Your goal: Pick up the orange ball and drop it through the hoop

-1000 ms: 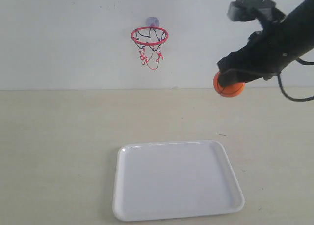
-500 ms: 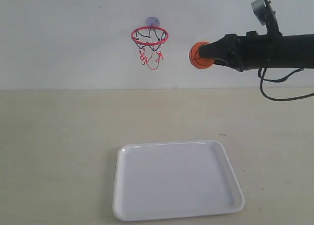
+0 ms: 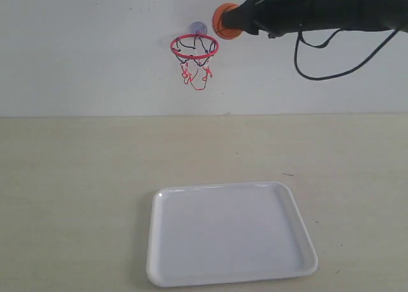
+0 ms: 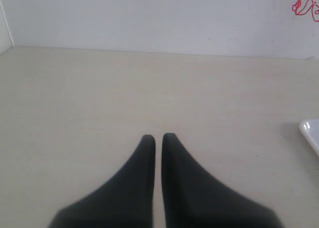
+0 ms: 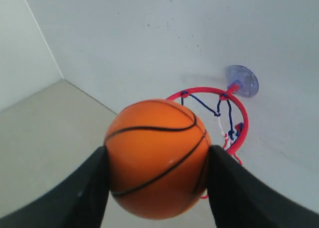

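You're pinching the probably light, slippery orange ball (image 3: 223, 21) across its widest middle with the right pincer (image 5: 157, 163), hoop (image 3: 194, 55) sitting just ahead and below it.

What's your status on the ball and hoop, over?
Right pincer shut on orange ball, just above and right of the hoop. Left pincer shut, empty. Nothing between ball and hoop.

Right gripper (image 3: 238, 21) grips orange ball (image 3: 222, 21) just above-right of hoop (image 3: 194, 47), seemingly not touching; tray (image 3: 153, 241) below.
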Controlling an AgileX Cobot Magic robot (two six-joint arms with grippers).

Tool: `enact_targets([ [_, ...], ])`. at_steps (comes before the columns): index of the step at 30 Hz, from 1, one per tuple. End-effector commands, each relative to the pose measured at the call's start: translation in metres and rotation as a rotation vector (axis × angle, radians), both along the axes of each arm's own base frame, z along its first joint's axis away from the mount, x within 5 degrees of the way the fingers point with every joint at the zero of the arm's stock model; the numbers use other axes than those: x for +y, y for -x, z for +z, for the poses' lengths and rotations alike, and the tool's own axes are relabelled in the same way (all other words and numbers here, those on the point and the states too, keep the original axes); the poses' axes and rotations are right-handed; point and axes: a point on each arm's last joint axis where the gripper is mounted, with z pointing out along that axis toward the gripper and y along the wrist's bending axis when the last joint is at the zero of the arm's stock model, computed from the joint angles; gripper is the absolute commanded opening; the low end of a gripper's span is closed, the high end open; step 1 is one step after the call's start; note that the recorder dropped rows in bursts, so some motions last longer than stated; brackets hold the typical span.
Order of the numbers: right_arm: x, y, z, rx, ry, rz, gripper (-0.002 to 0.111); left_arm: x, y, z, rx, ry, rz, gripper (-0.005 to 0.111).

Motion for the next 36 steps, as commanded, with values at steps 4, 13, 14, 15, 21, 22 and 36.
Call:
enact_targets([
  [4,0.022,-0.007,-0.004,-0.129,0.09,-0.096,0.0,0.0,0.0,-0.001,0.0,0.007,0.002,0.004],
  [13,0.011,-0.029,-0.04,0.016,-0.084,-0.09,0.0,0.0,0.0,-0.001,0.0,0.007,0.002,0.004],
  [14,0.01,-0.031,-0.038,0.01,-0.101,-0.06,0.0,0.0,0.0,-0.001,0.0,0.007,0.002,0.004],
  [15,0.011,-0.033,-0.037,0.003,-0.115,-0.03,0.0,0.0,0.0,-0.001,0.0,0.007,0.002,0.004],
  [21,0.016,-0.05,-0.022,-0.041,-0.192,-0.001,0.0,0.0,0.0,-0.001,0.0,0.007,0.002,0.004],
  [22,0.016,-0.052,-0.021,-0.048,-0.198,-0.003,0.0,0.0,0.0,-0.001,0.0,0.007,0.002,0.004],
  [36,0.038,-0.059,-0.036,-0.024,-0.179,0.001,0.0,0.0,0.0,-0.001,0.0,0.007,0.002,0.004],
])
